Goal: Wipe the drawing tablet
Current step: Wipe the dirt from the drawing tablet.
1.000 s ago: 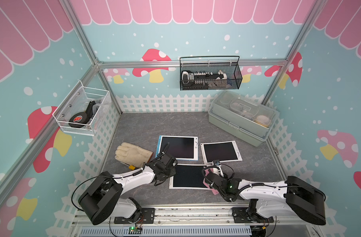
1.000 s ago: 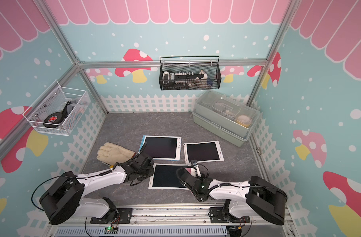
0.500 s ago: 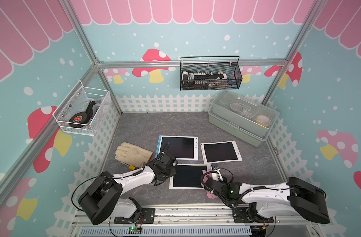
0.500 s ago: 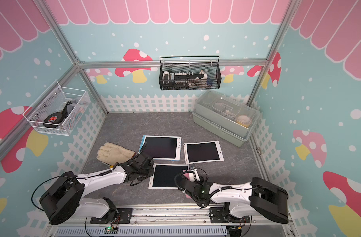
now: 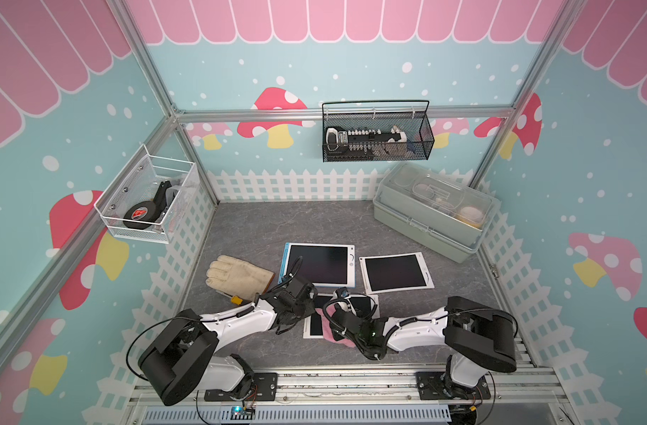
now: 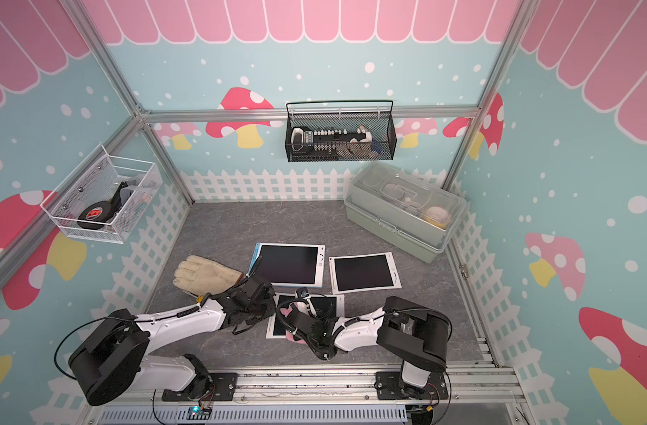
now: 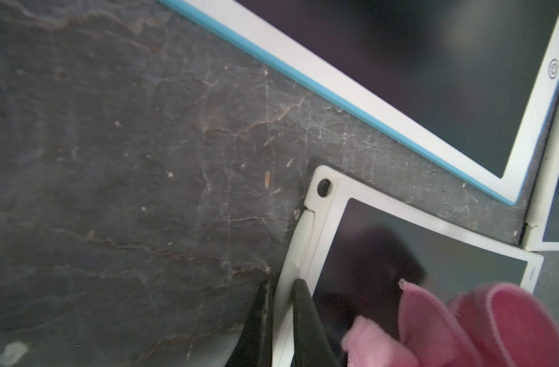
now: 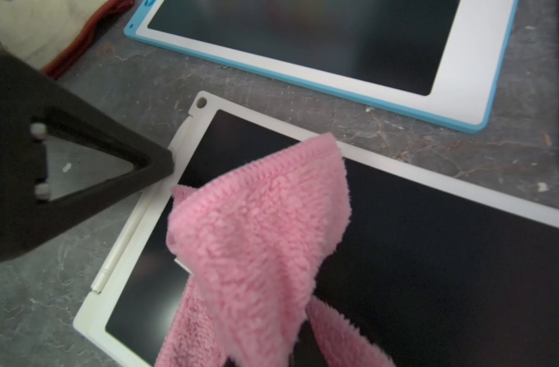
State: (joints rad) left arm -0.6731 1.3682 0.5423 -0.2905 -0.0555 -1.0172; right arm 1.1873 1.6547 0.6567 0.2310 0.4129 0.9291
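The drawing tablet (image 8: 430,248) lies flat at the middle of the table's (image 5: 277,228) front edge. The pink cloth (image 8: 259,241), pinched in the closed right gripper (image 5: 337,323), now covers the screen's left half, having swept over from its right border. The left gripper (image 7: 282,282) stays clamped on the tablet's left rim, with a blue-edged tablet (image 5: 320,265) just behind.

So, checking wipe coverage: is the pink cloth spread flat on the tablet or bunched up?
Bunched up. In the right wrist view the pink cloth stands in crumpled folds on the white tablet, not flat.
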